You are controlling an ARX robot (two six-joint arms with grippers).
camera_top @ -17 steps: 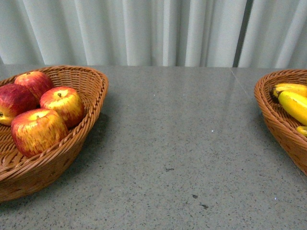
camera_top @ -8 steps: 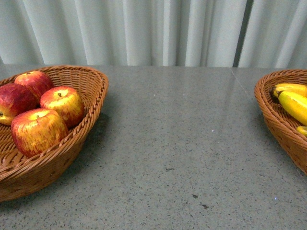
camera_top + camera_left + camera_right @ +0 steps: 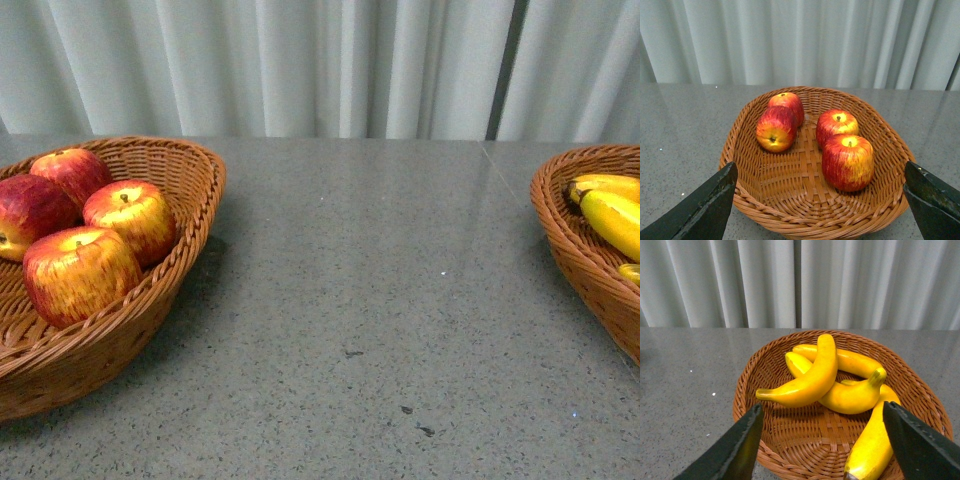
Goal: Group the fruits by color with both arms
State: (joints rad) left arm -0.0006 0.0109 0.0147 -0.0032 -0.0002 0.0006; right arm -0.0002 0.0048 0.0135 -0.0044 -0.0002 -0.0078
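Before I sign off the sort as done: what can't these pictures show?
- Front view: banana basket cut by the frame edge; most bananas unseen.
- Front view: apple basket cut at the frame edge.
- Right wrist view: lowest banana runs off the frame.
- Wrist views: only the fingertips show.

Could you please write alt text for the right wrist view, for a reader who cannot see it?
Four yellow bananas lie piled in a round wicker basket on a grey speckled table, with pale curtains behind. The open right gripper frames the basket's near side, its two dark fingers wide apart and holding nothing.
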